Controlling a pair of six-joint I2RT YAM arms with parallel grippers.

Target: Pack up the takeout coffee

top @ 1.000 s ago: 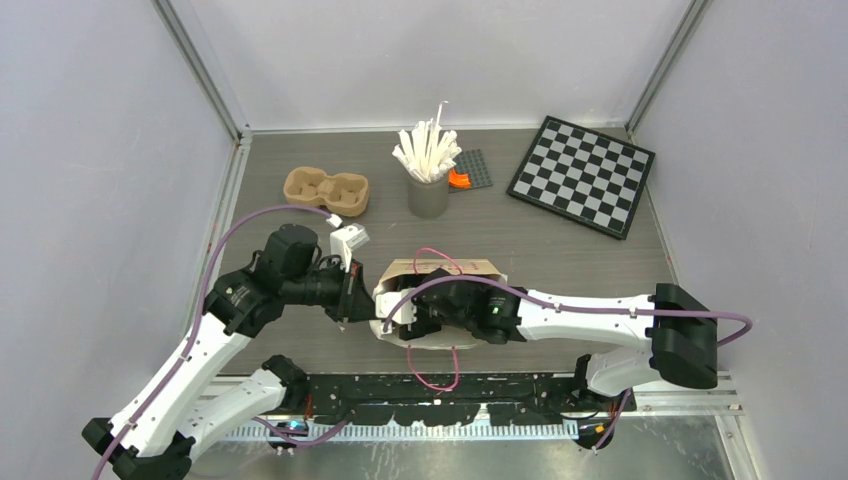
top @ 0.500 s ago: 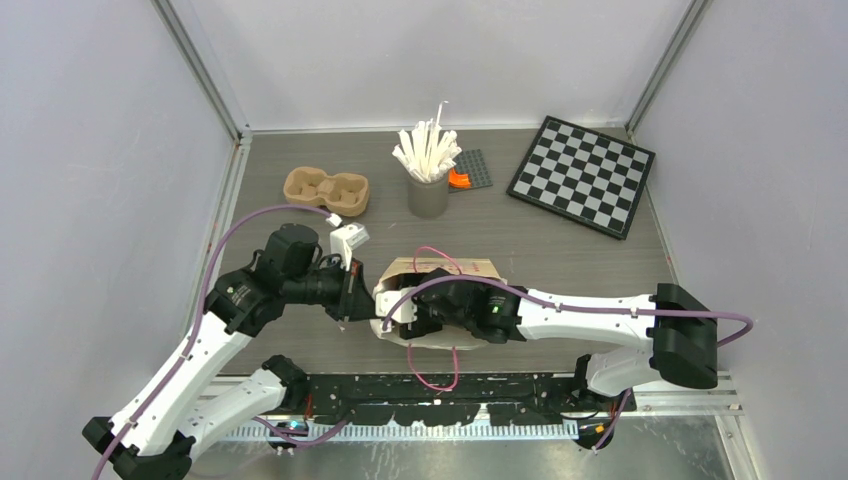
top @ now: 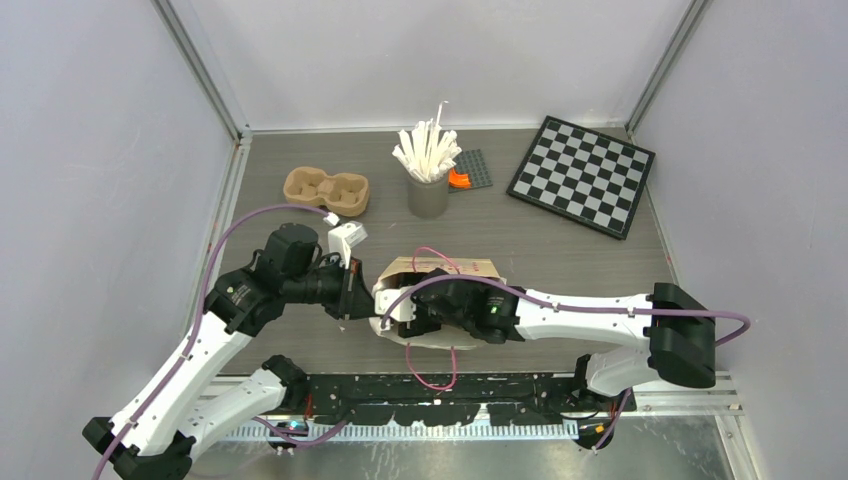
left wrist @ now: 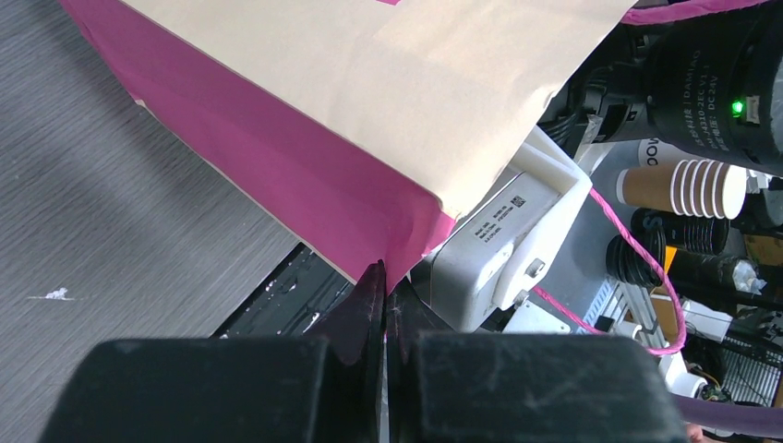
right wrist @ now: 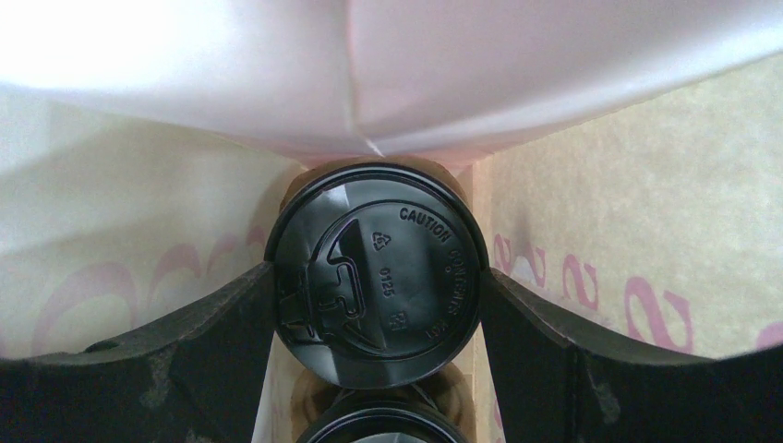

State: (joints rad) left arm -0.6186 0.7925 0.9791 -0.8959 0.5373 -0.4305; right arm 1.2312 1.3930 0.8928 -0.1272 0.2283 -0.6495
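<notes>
A tan paper bag (top: 470, 266) with pink sides (left wrist: 305, 175) stands between the two arms. My left gripper (left wrist: 386, 277) is shut on the bag's top rim; from above it sits at the bag's left side (top: 352, 296). My right gripper (right wrist: 377, 277) reaches down inside the bag (top: 402, 318). Its fingers (right wrist: 185, 351) press both sides of the round black lid of one takeout coffee cup (right wrist: 379, 268). Just below it shows the lid of a second coffee cup (right wrist: 383, 429), seated in tan pulp (right wrist: 309, 401). The cups are hidden in the top view.
A tan pulp two-cup tray (top: 327, 190) lies at the back left. A grey cup of white sticks (top: 428, 190) stands at the back centre, beside a grey plate with an orange piece (top: 466, 176). A chessboard (top: 582, 175) lies at the back right.
</notes>
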